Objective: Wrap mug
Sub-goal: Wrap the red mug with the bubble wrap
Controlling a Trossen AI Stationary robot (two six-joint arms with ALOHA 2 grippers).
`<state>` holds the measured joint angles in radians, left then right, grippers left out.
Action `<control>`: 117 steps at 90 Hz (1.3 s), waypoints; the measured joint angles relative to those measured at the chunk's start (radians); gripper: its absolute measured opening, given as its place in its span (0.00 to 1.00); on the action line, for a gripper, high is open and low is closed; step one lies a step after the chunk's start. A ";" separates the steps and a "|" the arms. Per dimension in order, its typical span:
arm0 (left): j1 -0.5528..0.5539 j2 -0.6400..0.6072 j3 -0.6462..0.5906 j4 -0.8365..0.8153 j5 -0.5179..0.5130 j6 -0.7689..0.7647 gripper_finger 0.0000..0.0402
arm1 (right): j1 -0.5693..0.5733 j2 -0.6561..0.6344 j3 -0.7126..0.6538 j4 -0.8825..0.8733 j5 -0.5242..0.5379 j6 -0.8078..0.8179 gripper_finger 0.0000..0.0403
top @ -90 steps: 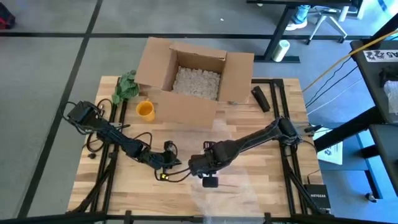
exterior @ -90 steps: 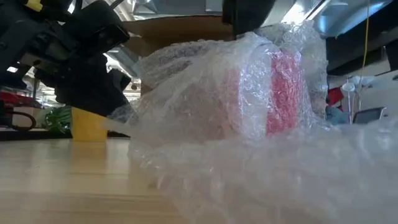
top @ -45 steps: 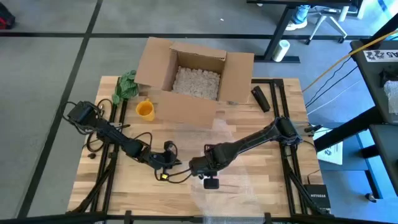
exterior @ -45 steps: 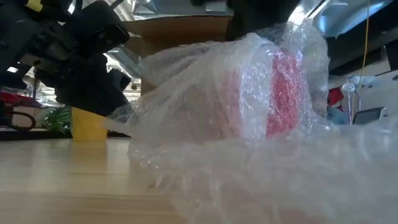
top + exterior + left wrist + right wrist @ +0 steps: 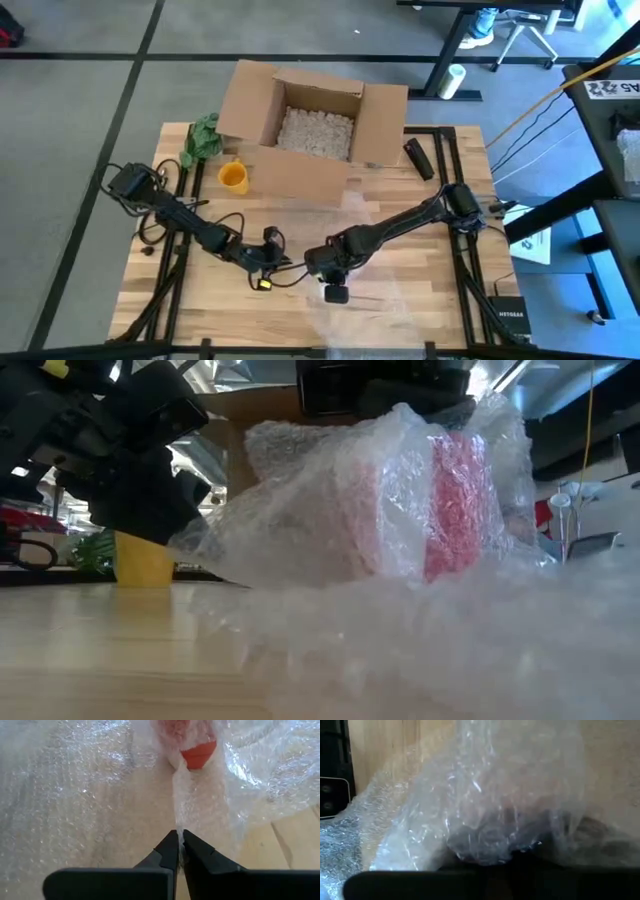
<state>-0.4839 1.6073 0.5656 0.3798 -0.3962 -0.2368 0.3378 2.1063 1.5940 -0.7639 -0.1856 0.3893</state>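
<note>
We see the left gripper (image 5: 179, 842), jaws pinched on a strand of bubble wrap (image 5: 80, 795) leading to the red mug (image 5: 198, 756). We cannot tell the state of the right gripper (image 5: 322, 270), whose jaws lie buried in the wrap at mid-table. If we pull too hard, the taut strand may slip free or tip the mug, undoing the fold.

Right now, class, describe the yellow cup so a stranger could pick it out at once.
Find the open cardboard box at the table's far edge. Just in front of its left corner, beside the green plant, stands the yellow cup. It is the only bare, unwrapped cup; the red mug sits bundled in bubble wrap.
</note>
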 joint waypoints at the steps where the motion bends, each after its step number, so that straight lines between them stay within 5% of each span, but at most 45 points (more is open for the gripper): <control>1: 0.000 0.000 0.000 0.000 0.000 0.000 0.00 | 0.000 0.000 0.002 -0.001 0.001 0.000 0.11; 117: 0.000 0.000 0.000 -0.003 0.000 0.001 0.00 | 0.045 0.008 0.368 -0.420 0.181 -0.029 0.11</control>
<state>-0.4838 1.6073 0.5659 0.3771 -0.3962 -0.2363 0.3823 2.1139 1.9617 -1.1843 -0.0044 0.3604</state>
